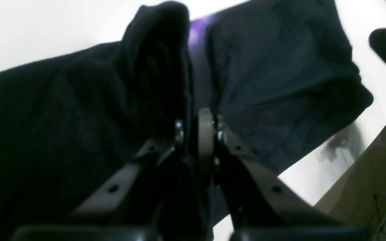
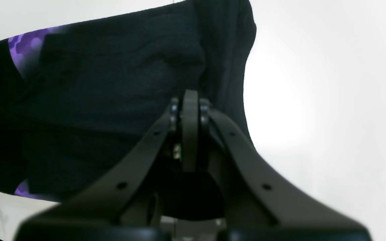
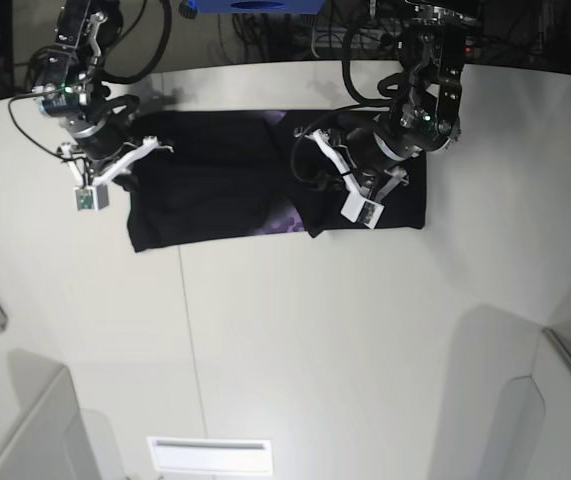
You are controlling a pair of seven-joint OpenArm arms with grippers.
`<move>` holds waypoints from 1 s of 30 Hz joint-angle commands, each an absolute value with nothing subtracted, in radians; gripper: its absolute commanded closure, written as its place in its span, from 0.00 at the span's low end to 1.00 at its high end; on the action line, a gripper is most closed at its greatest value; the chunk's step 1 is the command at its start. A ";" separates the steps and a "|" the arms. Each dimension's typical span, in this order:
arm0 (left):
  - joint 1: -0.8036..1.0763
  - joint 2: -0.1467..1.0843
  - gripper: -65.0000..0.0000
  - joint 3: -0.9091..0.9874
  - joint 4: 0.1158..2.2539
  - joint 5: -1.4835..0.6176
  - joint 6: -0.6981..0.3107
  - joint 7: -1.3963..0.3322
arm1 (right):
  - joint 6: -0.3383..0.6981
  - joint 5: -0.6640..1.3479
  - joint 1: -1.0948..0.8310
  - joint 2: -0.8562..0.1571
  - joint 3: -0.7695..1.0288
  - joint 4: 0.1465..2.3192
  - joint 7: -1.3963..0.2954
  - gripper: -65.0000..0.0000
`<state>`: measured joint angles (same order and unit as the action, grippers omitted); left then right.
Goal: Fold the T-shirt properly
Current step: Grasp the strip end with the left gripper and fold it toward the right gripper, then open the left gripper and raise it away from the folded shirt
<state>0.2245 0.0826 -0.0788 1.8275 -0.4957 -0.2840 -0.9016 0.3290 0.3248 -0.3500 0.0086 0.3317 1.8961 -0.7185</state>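
Both wrist views were bright and mostly sharp. The left gripper [image 1: 194, 129] pinched a fold of the T-shirt [image 3: 215, 190]; the right gripper [image 2: 189, 107], pressed together, hovered above its nine-o'clock edge on the table [image 3: 315, 330].

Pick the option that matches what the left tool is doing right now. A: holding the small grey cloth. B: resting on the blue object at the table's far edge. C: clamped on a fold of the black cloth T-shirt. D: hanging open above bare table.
C: in the left wrist view the left tool has its jaws pinched together with a fold of the black cloth T-shirt bunched between them.
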 commanded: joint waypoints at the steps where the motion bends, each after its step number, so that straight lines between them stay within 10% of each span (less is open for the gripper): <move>1: 0.216 0.079 1.00 -0.079 1.842 -0.512 -0.288 -0.881 | 0.326 0.335 -0.348 0.004 0.332 1.914 -0.696 1.00; 9: 0.216 0.079 1.00 -0.081 1.842 -0.512 -0.288 -0.881 | 0.326 0.335 -0.348 0.004 0.332 1.914 -0.696 1.00; 15: 0.214 0.076 0.46 -0.081 1.844 -0.512 -0.288 -0.880 | 0.326 0.335 -0.346 0.004 0.332 1.914 -0.697 1.00; 21: 0.203 0.039 0.26 -0.087 1.847 -0.512 -0.288 -0.880 | 0.326 0.337 -0.346 0.004 0.332 1.914 -0.699 1.00; 23: 0.206 0.041 0.27 -0.079 1.854 -0.512 -0.288 -0.880 | 0.326 0.337 -0.346 0.004 0.332 1.914 -0.699 1.00; 26: 0.217 0.047 0.36 -0.050 1.890 -0.512 -0.288 -0.880 | 0.328 0.337 -0.346 0.004 0.332 1.914 -0.700 0.67; 30: 0.278 0.101 0.97 0.074 1.928 -0.512 -0.289 -0.880 | 0.331 0.338 -0.318 0.004 0.340 1.914 -0.779 0.28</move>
<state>0.2844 0.0998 0.0792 1.9095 -0.4992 -0.2867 -0.8944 0.3294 0.3248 -0.3283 0.0086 0.3355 1.8961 -0.8158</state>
